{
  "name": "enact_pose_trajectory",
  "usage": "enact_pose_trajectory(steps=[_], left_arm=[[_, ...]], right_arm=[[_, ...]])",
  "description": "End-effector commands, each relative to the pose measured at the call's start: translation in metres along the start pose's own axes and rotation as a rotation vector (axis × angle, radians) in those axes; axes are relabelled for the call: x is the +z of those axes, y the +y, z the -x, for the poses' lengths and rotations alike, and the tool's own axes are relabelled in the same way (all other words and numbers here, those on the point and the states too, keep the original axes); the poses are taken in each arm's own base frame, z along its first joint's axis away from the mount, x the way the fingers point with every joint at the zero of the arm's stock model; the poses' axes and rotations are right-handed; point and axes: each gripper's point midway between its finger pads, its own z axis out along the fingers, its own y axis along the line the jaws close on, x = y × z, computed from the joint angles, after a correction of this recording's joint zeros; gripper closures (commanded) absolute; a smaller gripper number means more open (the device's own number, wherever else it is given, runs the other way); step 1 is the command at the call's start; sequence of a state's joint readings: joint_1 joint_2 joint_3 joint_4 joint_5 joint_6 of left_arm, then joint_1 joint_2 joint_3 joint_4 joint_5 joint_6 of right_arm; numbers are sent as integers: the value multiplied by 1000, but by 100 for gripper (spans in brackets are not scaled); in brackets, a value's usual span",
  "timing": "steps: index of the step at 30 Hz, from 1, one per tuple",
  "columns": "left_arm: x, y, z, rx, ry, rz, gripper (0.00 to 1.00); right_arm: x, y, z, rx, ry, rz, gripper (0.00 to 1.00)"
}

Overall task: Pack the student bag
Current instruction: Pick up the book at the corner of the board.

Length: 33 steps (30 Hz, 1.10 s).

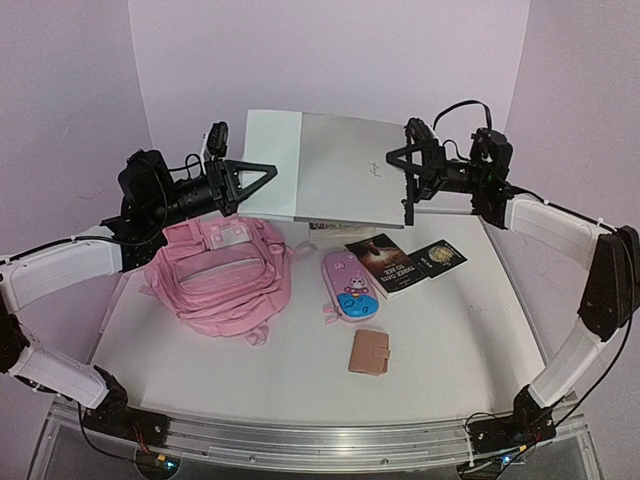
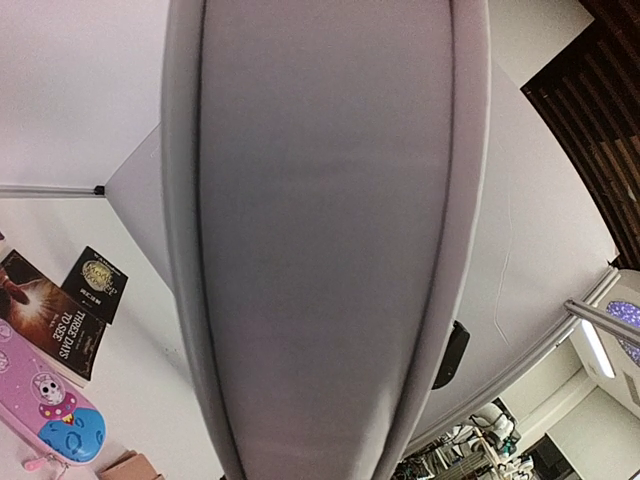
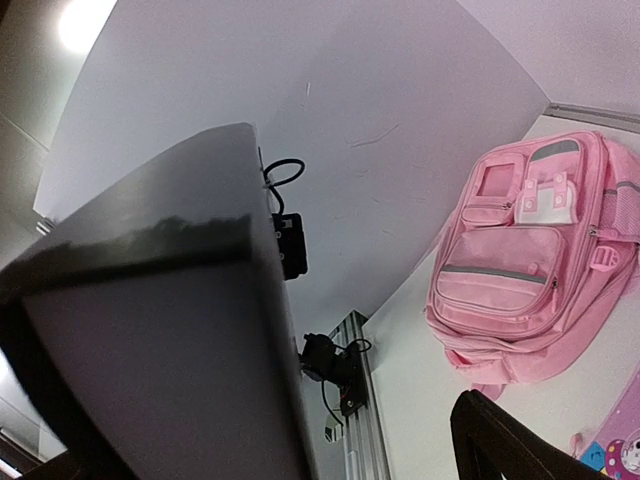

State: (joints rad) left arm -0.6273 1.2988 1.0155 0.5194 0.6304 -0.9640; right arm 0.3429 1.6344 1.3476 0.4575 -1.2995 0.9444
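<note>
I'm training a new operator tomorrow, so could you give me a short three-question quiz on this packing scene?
1. Fill the gap: the pencil case lies between the backpack and a dark ___.
2. Which lies nearest the arm bases? A backpack, B wallet, C pencil case.
3. True or false: the large grey-and-white book is already inside the backpack.

Key
1. book
2. B
3. False: the left gripper and right gripper hold it in the air, one at each side edge.
</note>
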Motion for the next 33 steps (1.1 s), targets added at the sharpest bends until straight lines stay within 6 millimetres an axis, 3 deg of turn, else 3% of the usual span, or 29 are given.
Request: enact_pose_trajectory(steps=[1, 11, 19, 23, 28, 33], left_arm=[[0, -22, 11, 48, -35, -93, 96], [2, 2, 16, 8, -70, 2, 88], [-12, 46, 22, -18, -100, 306, 43], [-42, 76, 22, 5, -106, 579, 31], [-91, 106, 13, 59, -63, 890, 19], [-115, 146, -20, 55, 147, 1122, 18]], right_arm=[[8, 22, -1, -57, 12, 57, 2], [8, 29, -6, -15, 7, 71, 42], [6, 21, -11, 23, -14, 50, 83], [3, 13, -7, 36, -40, 30, 90], [-17, -12, 13, 65, -130, -38, 91], [-33, -52, 9, 152, -191, -115, 93]])
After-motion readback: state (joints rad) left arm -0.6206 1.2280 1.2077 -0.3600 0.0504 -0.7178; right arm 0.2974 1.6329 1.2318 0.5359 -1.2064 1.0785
